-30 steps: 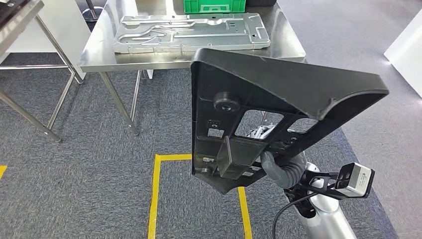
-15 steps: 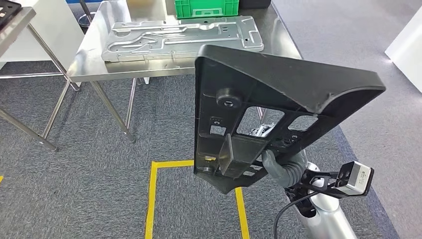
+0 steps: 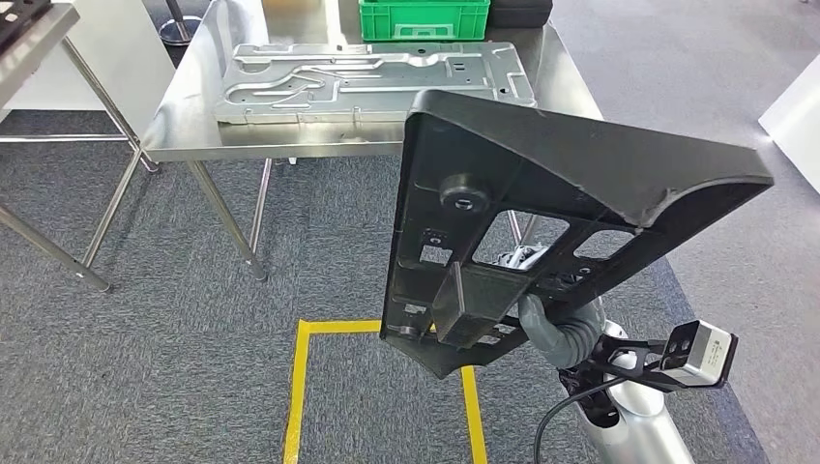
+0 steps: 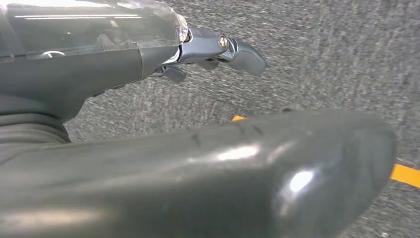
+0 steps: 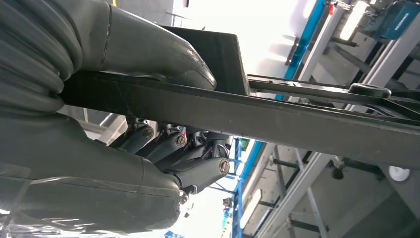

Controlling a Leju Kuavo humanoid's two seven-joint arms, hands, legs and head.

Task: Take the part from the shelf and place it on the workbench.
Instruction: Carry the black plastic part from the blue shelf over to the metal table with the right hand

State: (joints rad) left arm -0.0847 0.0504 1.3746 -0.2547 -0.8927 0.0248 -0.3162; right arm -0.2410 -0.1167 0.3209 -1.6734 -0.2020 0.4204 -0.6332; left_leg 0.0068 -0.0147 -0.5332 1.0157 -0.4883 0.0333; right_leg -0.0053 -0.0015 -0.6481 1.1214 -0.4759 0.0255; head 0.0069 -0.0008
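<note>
A large black plastic part (image 3: 541,184) with cut-outs and ribs stands tilted in front of me, above the carpet. My right hand (image 3: 551,329) grips its lower edge from below. In the right wrist view the thumb (image 5: 158,49) lies on one face of the part (image 5: 297,119) and the fingers (image 5: 173,144) curl against the other. The steel workbench (image 3: 184,126) stands ahead, its near edge just beyond the part's top. My left hand (image 4: 99,64) hangs over the carpet with nothing in it, its fingers (image 4: 237,49) apart from the thumb.
A stamped metal panel (image 3: 377,77) covers much of the workbench, with a green crate (image 3: 421,17) behind it. A second steel table (image 3: 39,29) stands at the left. Yellow tape lines (image 3: 300,387) mark the grey carpet below the part.
The whole view has shifted, so the camera has moved; the workbench now sits a little further right in the picture. The part stays in my right hand's grip.
</note>
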